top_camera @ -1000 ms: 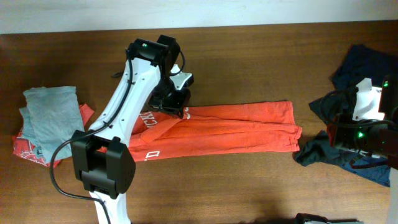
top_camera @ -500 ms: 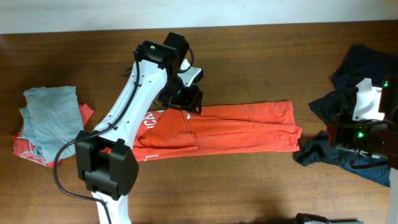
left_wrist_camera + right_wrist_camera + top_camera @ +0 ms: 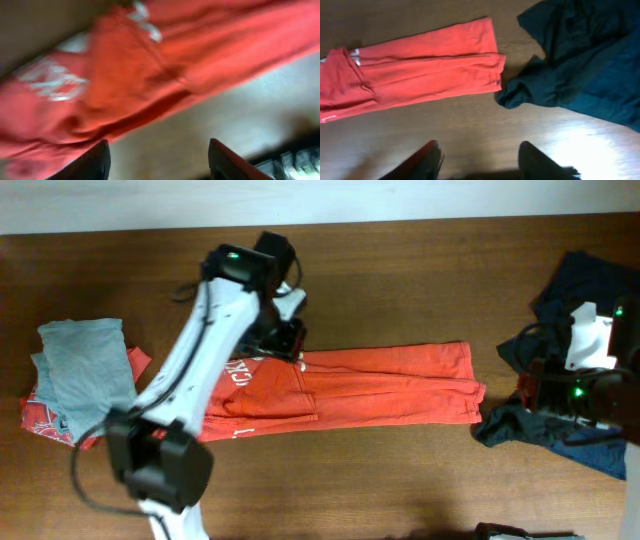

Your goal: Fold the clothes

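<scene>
Left end effector (image 3: 159,156) has swung left, blurring the orange T-shirt (image 3: 125,75).

The whole table (image 3: 400,480) is taken in from straight above by the overhead view, from far off. The left wrist view is held close over the shirt (image 3: 125,75), blurred, with its own fingers (image 3: 95,162) at the lower edge. The right wrist view is set higher and is turned down on the shirt's end and the navy garment (image 3: 580,60). The shirt is shared by all three views.
</scene>
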Robot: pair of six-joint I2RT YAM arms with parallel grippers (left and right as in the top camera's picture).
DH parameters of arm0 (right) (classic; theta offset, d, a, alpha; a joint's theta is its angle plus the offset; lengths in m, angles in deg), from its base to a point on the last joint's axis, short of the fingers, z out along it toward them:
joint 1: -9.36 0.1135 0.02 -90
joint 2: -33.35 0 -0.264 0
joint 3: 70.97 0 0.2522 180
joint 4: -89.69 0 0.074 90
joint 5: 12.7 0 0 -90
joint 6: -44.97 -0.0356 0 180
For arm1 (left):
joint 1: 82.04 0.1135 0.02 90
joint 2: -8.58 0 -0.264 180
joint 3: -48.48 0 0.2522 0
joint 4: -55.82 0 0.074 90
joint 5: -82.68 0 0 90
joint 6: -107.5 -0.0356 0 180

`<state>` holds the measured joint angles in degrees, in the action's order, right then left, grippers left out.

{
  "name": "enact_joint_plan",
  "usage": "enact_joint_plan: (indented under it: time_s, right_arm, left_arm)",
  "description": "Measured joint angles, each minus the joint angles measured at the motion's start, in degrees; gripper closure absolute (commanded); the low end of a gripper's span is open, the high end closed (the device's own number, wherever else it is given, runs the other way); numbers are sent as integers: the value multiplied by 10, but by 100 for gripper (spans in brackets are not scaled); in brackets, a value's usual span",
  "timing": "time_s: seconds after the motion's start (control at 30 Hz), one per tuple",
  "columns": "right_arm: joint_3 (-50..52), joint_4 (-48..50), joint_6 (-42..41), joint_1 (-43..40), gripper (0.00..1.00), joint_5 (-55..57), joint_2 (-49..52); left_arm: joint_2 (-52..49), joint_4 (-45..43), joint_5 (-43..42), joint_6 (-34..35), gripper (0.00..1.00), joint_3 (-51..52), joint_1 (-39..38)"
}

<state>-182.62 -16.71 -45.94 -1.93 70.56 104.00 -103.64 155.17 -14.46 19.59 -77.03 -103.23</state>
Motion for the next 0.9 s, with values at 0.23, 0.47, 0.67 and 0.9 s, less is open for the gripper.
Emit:
enact_joint_plan:
  time_s: [0.23, 0.47, 0.67, 0.9]
  right_arm:
    - [43, 49, 33, 0, 33, -52, 89]
    - [115, 114, 93, -21, 28, -98, 209]
    - [128, 163, 148, -60, 26, -153, 348]
    - [128, 199, 189, -70, 26, -167, 408]
  left_arm:
    - [148, -2, 82, 33, 32, -4, 91]
    - [162, 21, 89, 52, 30, -2, 189]
    - [161, 10, 75, 55, 30, 43, 200]
    - [161, -12, 74, 55, 29, 89, 200]
